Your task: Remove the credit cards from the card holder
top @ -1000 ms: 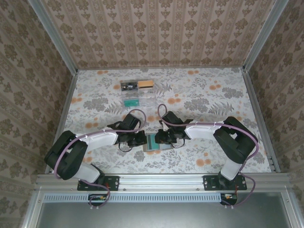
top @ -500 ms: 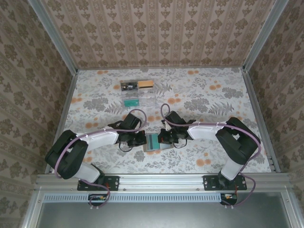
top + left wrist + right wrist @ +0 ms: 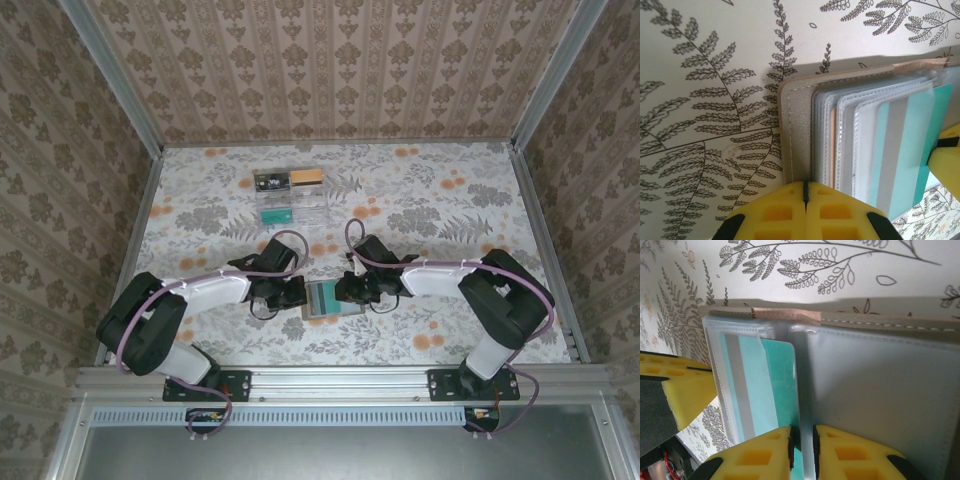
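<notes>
The card holder (image 3: 325,298) lies open on the floral table between both grippers. Its grey-brown cover (image 3: 797,125) and clear sleeves (image 3: 880,390) show close up. A teal credit card (image 3: 775,385) with a grey stripe sits in a sleeve, also visible in the left wrist view (image 3: 905,145). My left gripper (image 3: 805,186) is shut, its tips against the holder's left edge where cover meets sleeves; it sits left of the holder (image 3: 298,293). My right gripper (image 3: 801,437), on the holder's right side (image 3: 345,291), is narrowly open, straddling the sleeve edge beside the teal card.
A clear plastic tray (image 3: 290,200) with small items stands at the back of the table. Metal rails (image 3: 340,380) run along the near edge, and patterned walls close in both sides. Bare floral table (image 3: 450,210) lies to the right.
The right arm has drawn slightly to the right beside the holder. The left arm and the card holder have hardly moved.
</notes>
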### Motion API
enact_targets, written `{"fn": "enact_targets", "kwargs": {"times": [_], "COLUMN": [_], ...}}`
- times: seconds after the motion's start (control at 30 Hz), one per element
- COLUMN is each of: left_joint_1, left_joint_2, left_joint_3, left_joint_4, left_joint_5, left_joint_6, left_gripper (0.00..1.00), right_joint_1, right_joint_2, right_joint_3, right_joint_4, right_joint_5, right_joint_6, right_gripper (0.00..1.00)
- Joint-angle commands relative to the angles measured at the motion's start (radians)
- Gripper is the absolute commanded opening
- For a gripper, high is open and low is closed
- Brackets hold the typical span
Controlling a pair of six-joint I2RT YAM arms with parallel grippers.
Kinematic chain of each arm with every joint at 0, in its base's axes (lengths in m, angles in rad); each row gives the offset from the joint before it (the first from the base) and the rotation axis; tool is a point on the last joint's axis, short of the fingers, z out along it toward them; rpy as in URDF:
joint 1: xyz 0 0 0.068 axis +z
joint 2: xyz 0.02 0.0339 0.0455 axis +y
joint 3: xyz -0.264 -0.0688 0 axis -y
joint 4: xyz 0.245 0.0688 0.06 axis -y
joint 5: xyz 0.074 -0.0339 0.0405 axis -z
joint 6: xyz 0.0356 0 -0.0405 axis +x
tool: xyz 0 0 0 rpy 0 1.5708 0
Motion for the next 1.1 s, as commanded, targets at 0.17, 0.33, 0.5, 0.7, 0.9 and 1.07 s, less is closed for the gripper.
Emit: {"fn": "enact_targets", "kwargs": {"times": [0.17,0.33,0.5,0.7,0.9,1.07], "left_joint_1": [0.001,0.002,-0.002,-0.022,-0.037,-0.038], "left_joint_2": [0.012,-0.044,-0.090,-0.053,0.019,0.053], "left_joint_3": [0.017,0.049,0.061,0.075,0.093,0.104], "left_joint_4": [-0.085,-0.151,-0.142,-0.087,-0.066,-0.094], "left_joint_5": [-0.028,-0.051,-0.035,0.007,0.018,-0.002], "left_joint_6": [0.033,0.047,0.042,0.038,0.040,0.042], "left_gripper": [0.00,0.03,0.05,0.05,0.08,0.08], "right_joint_1": [-0.003,-0.003,-0.004,-0.003,-0.002,-0.002], "right_joint_2": [0.031,0.025,0.026,0.028,0.032,0.038], "right_joint_3": [-0.021,-0.019,-0.015,-0.007,-0.004,-0.004], "right_joint_4": [0.057,0.049,0.050,0.048,0.049,0.057], "right_joint_5": [-0.028,-0.029,-0.037,-0.043,-0.048,-0.059], "right_joint_6": [0.030,0.026,0.026,0.027,0.027,0.024], "right_gripper": [0.17,0.06,0.04,0.05,0.09,0.22]}}
